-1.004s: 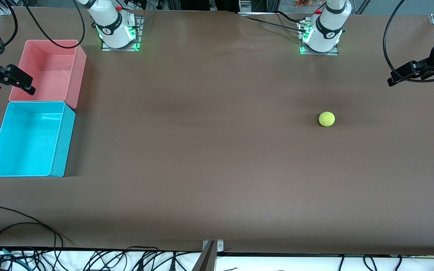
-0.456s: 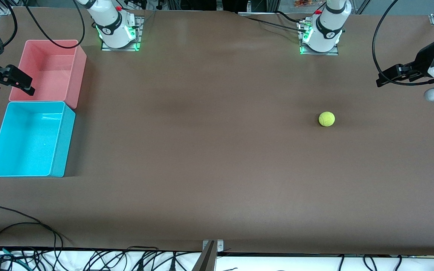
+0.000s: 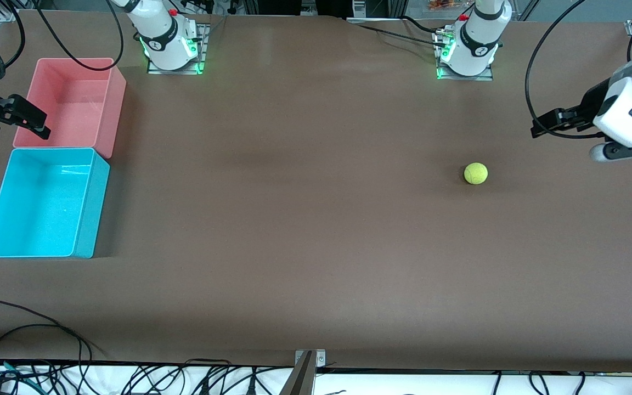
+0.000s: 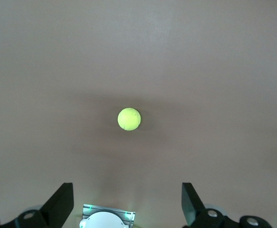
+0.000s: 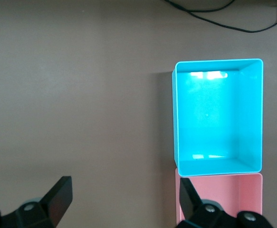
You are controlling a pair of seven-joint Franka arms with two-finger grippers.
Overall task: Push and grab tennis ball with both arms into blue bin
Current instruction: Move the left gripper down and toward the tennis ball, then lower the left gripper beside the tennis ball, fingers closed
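Note:
The tennis ball (image 3: 475,173) lies alone on the brown table toward the left arm's end; it also shows in the left wrist view as the tennis ball (image 4: 129,118). My left gripper (image 3: 540,129) hangs open in the air over the table, between the ball and the table's end, apart from the ball. Its fingers (image 4: 62,205) stand wide with nothing between them. The blue bin (image 3: 92,214) stands at the right arm's end with nothing in it. My right gripper (image 3: 39,123) hovers open over the pink bin's outer edge, with nothing between its fingers (image 5: 60,198).
A pink bin (image 3: 116,109) touches the blue bin (image 5: 174,118) on the side farther from the front camera. The two arm bases (image 3: 170,46) (image 3: 467,52) stand along the table's back edge. Black cables (image 3: 30,323) trail over the front edge.
The left arm has swung in from the table's end toward the ball, gripper still open. The right arm and the ball have not moved.

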